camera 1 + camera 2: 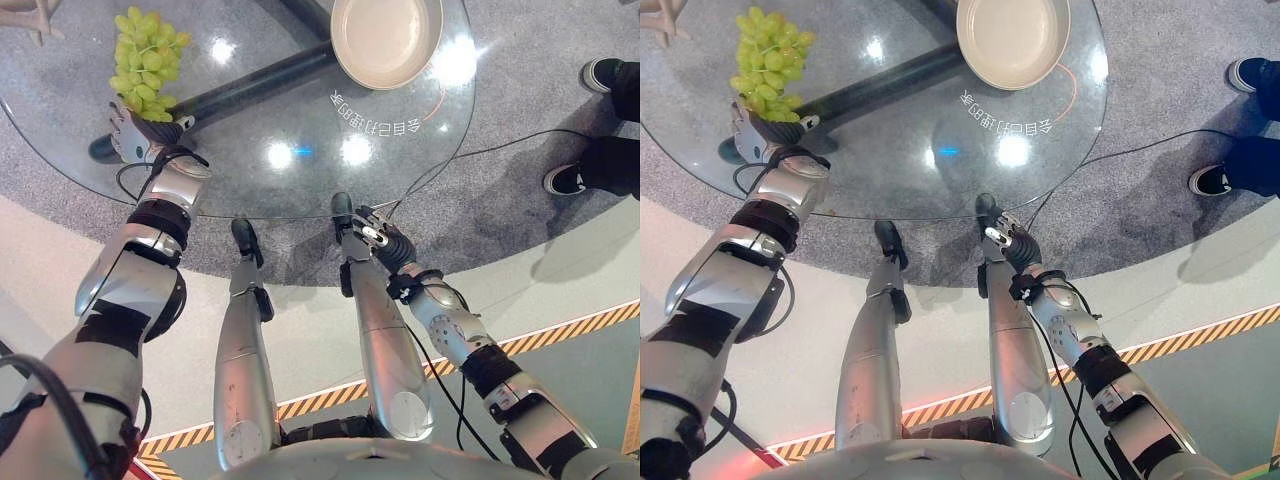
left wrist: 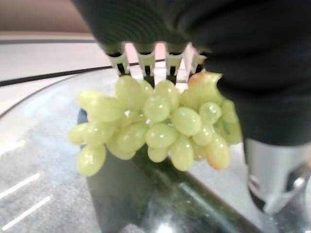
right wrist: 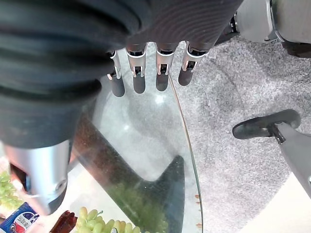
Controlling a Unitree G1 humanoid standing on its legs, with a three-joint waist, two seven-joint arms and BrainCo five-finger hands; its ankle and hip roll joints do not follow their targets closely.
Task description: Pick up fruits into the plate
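At the glass table's [image 1: 250, 185] left edge my left hand [image 1: 135, 130] was open at the grapes [image 1: 146, 58] — the plate [image 1: 385, 40] lay well across at the far-right rim — my right hand [image 1: 375, 232] hung relaxed by the near edge.

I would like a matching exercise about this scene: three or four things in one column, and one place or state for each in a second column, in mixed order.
Things:
1. grapes
2. plate
3. left hand
4. right hand

Places or states:
A. empty, at the far side of the glass table
B. by the table's near edge, fingers straight
C. reaching the grapes
D. green bunch lying on the glass

Pairs: 1-D, 2-A, 3-C, 4-B
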